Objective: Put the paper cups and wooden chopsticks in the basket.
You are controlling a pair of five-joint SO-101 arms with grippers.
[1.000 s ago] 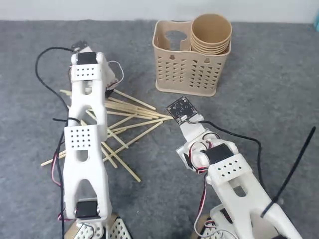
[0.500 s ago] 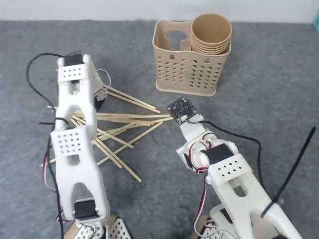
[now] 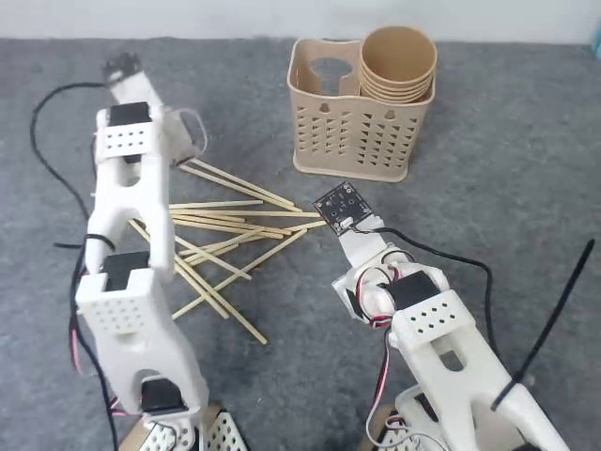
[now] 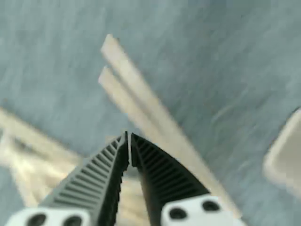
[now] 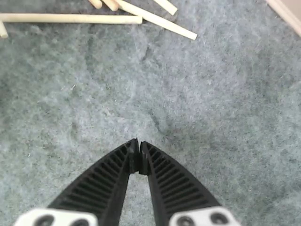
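A stack of paper cups stands in the right half of the beige basket at the back of the grey carpet. Several wooden chopsticks lie scattered on the carpet left of centre. The left arm stretches over their far-left end. Its gripper is shut and empty, with two chopsticks lying side by side just beyond the tips. The right arm sits at the pile's right end. Its gripper is shut over bare carpet, short of the nearest chopsticks.
Black cables loop beside the left arm, and another cable runs by the right arm. A pale basket corner shows past the right gripper. Open carpet lies right of the basket.
The left arm has swung left and farther back across the pile. Several chopsticks shifted with it and now lie more fanned out. The right arm has not moved.
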